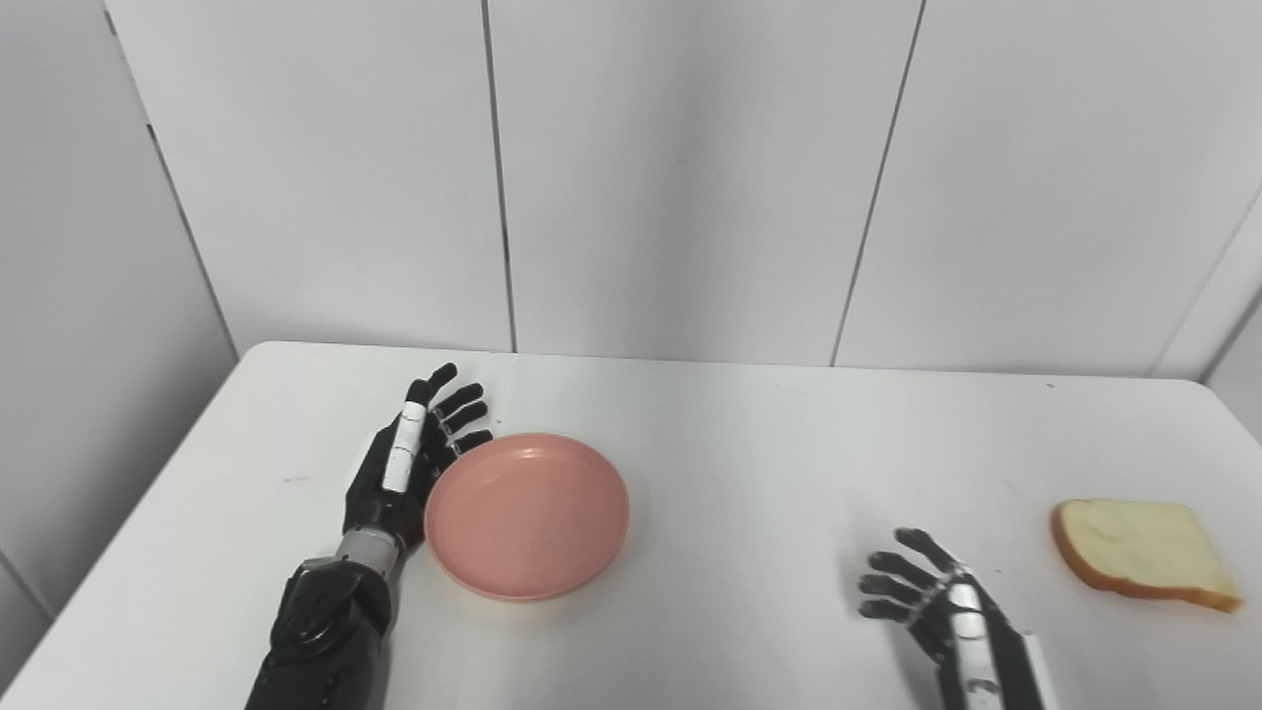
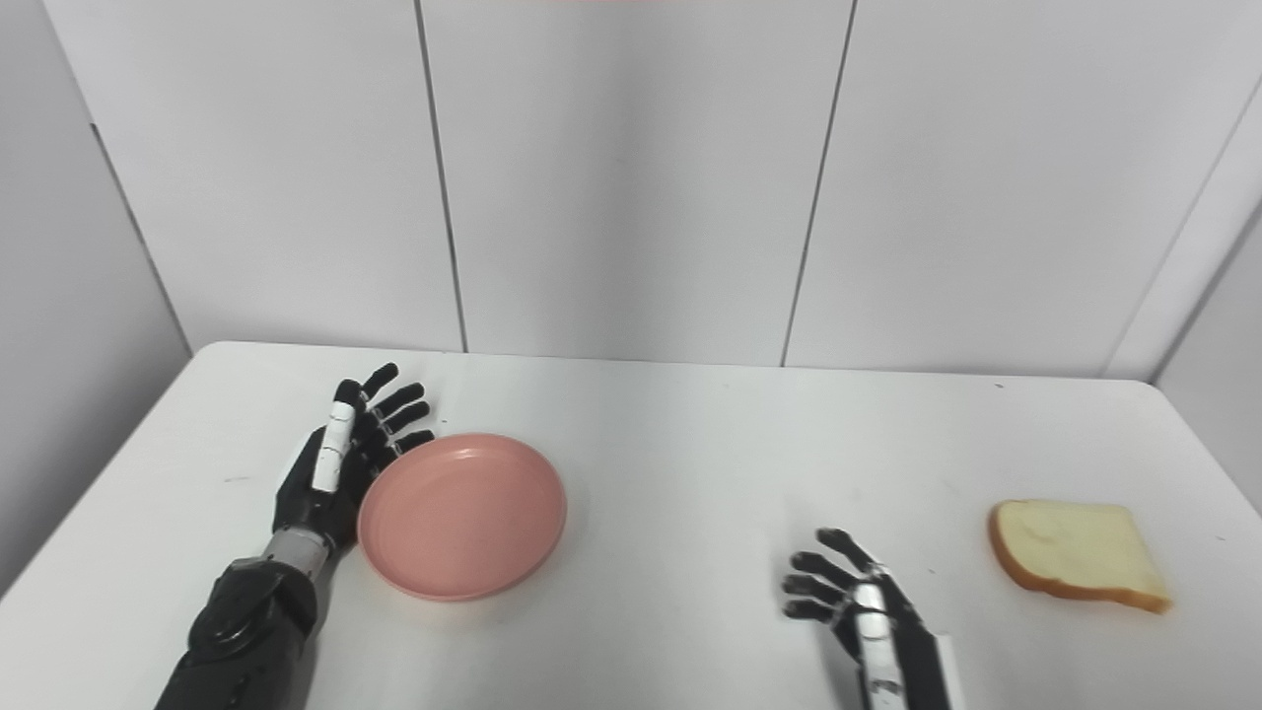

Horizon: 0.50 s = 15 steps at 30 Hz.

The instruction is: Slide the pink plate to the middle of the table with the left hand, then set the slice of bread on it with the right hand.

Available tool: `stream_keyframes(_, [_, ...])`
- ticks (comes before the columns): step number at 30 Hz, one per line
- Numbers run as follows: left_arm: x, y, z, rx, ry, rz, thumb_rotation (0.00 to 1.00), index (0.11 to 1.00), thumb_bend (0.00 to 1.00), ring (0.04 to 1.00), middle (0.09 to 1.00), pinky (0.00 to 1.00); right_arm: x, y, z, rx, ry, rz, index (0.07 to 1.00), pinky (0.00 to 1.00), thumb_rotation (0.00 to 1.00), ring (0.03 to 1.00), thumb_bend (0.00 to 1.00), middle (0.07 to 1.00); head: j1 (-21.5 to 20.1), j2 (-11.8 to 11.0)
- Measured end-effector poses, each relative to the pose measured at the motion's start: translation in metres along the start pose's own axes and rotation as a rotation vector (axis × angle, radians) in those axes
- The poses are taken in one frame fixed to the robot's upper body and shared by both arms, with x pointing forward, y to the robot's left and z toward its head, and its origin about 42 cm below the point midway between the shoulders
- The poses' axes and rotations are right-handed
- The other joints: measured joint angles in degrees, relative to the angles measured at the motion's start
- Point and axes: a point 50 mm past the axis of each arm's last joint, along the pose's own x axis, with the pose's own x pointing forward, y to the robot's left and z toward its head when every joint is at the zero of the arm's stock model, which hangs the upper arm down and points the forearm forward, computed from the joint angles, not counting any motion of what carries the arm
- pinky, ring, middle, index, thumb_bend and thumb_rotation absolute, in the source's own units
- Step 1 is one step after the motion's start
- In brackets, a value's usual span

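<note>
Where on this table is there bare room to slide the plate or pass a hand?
Bare table runs between the pink plate and the right hand, and along the whole far edge. A smaller gap separates that hand from the bread slice. Crowded only at the plate's left rim, where the left hand sits against it.

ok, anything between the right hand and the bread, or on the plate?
Nothing visible. Bare table lies between the open right hand and the slice of bread, and the pink plate holds nothing.
</note>
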Motion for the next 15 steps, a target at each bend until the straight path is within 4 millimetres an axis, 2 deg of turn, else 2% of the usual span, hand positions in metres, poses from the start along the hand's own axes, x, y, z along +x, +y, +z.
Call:
stream_keyframes(3, [-0.004, -0.013, -0.003, -0.031, 0.003, -0.01, 0.83, 0.879, 0.95, 0.837, 0.817, 0.74, 0.0, 0.005, -0.001, 0.004, 0.017, -0.001, 0.739, 0.58, 0.85, 0.63, 0.71, 0.66, -1.75, 0.52])
stream_keyframes(9, [-0.015, -0.038, -0.009, -0.074, 0.027, -0.028, 0.83, 0.87, 0.98, 0.852, 0.829, 0.79, -0.001, 0.023, -0.004, 0.002, 0.046, 0.01, 0.739, 0.59, 0.9, 0.647, 0.66, 0.678, -6.24, 1.76])
stream_keyframes(11, [-0.018, -0.043, -0.01, -0.076, 0.032, -0.033, 0.83, 0.865, 0.99, 0.855, 0.821, 0.79, -0.001, 0.029, -0.005, -0.011, 0.055, 0.02, 0.734, 0.59, 0.9, 0.649, 0.67, 0.677, -9.3, 2.37])
stream_keyframes(13, [-0.019, -0.046, -0.009, -0.07, 0.04, -0.035, 0.83, 0.864, 0.99, 0.857, 0.814, 0.8, -0.001, 0.033, -0.006, -0.018, 0.062, 0.017, 0.724, 0.59, 0.89, 0.64, 0.67, 0.665, -9.32, 2.37])
stream_keyframes(15, [-0.021, -0.048, -0.008, -0.061, 0.047, -0.037, 0.84, 0.874, 0.97, 0.86, 0.817, 0.81, -0.002, 0.036, -0.007, -0.019, 0.074, 0.006, 0.716, 0.59, 0.9, 0.638, 0.68, 0.66, -11.41, 2.81])
